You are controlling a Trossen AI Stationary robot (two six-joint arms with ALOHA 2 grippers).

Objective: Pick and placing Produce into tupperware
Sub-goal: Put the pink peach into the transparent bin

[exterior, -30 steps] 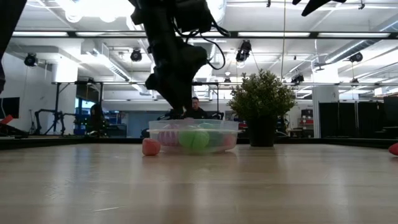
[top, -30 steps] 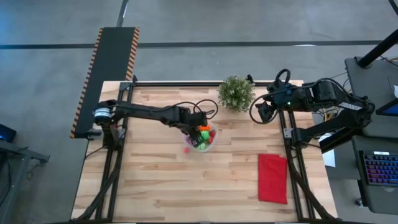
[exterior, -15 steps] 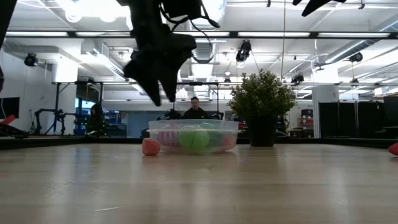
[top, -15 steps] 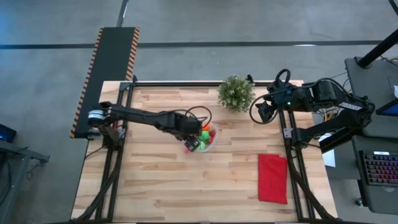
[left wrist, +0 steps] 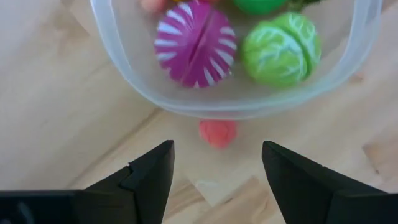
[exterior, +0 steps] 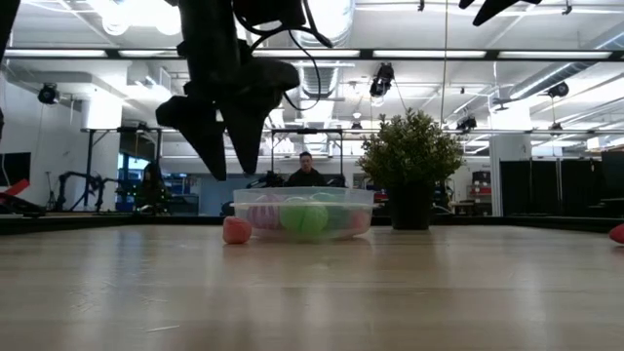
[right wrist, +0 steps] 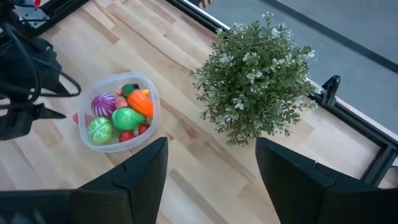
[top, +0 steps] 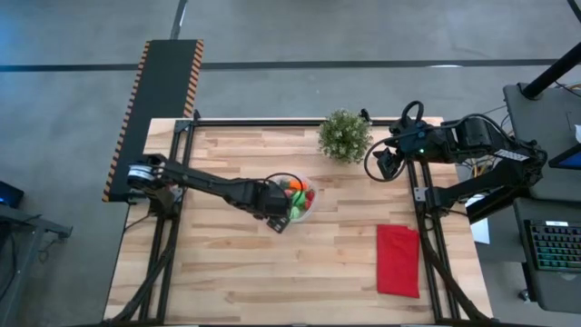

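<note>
The clear round bowl (top: 312,205) sits mid-table and holds toy produce: a purple striped piece (left wrist: 194,43), a green cabbage (left wrist: 281,49), an orange carrot (right wrist: 140,102) and others. One small pink piece (left wrist: 217,132) lies on the table against the outside of the bowl's wall (exterior: 237,230). My left gripper (exterior: 220,148) hangs open above the table at the bowl's near-left side, its fingers on either side of the pink piece (left wrist: 214,177) without touching it. My right gripper (right wrist: 211,180) waits open, high up by the far right corner (top: 385,163).
A bushy potted plant (top: 344,135) stands near the far edge, right of the bowl. A flat red cloth (top: 398,260) lies at the near right. Bare wood spreads left of the bowl and along the near edge. A person shows in the room behind the bowl (exterior: 306,171).
My left gripper has moved away from over the bowl and drawn back toward the table's left and near edges, and now hangs over the pink piece beside the bowl. The bowl and its produce have stayed put.
</note>
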